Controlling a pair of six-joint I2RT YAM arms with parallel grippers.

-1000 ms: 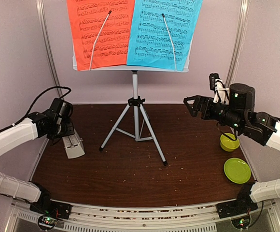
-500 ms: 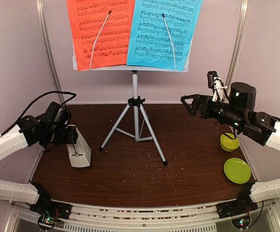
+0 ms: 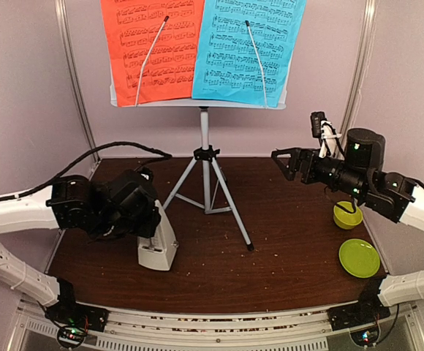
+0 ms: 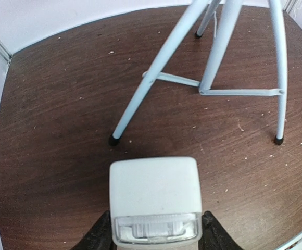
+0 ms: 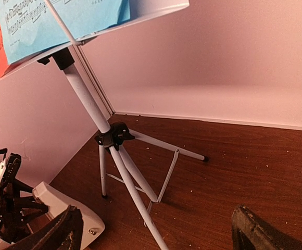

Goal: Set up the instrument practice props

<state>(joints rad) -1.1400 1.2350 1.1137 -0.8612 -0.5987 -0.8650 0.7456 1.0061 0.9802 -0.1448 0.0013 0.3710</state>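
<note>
The music stand's silver tripod (image 3: 205,186) stands at the back middle of the brown table. Its white desk (image 3: 197,102) carries a red page (image 3: 150,51) and a blue page (image 3: 248,47). My left gripper (image 3: 150,232) is shut on the pale-grey metronome (image 3: 159,247), low over the table just left of the tripod's near-left leg. In the left wrist view the black fingers (image 4: 100,237) flank the metronome (image 4: 155,200). My right gripper (image 3: 285,162) is open and empty, in the air right of the stand. It shows the tripod (image 5: 120,161) and metronome (image 5: 70,211).
A lime-green bowl (image 3: 347,215) and lime-green plate (image 3: 359,257) sit at the right edge under my right arm. The tripod feet (image 4: 113,139) spread across the table's middle. Pale walls close the left, back and right. My left arm's black cable (image 3: 117,146) loops behind it.
My left arm has carried the metronome from the far left toward the middle, nearer the tripod's left leg. My right gripper has edged slightly left, still open.
</note>
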